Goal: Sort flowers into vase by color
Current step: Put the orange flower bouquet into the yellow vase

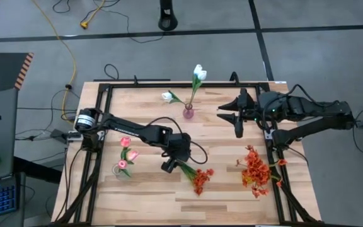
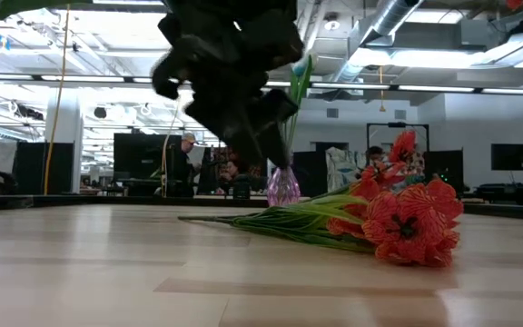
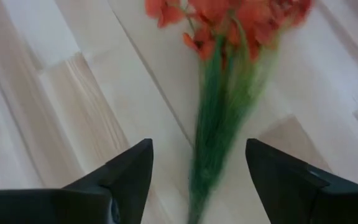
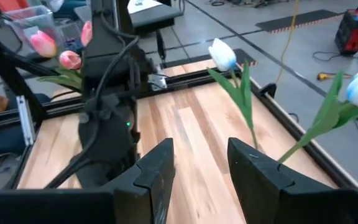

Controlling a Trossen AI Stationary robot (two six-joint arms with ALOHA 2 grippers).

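1 bunch of red-orange flowers lies on the counter below the left jaws, open and holding nothing; another stands in a vase. White tulips and pink tulips stand in vases. The right jaws hover parted, empty.

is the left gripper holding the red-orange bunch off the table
No, the red-orange bunch lies flat on the table below the open fingers of the left gripper.
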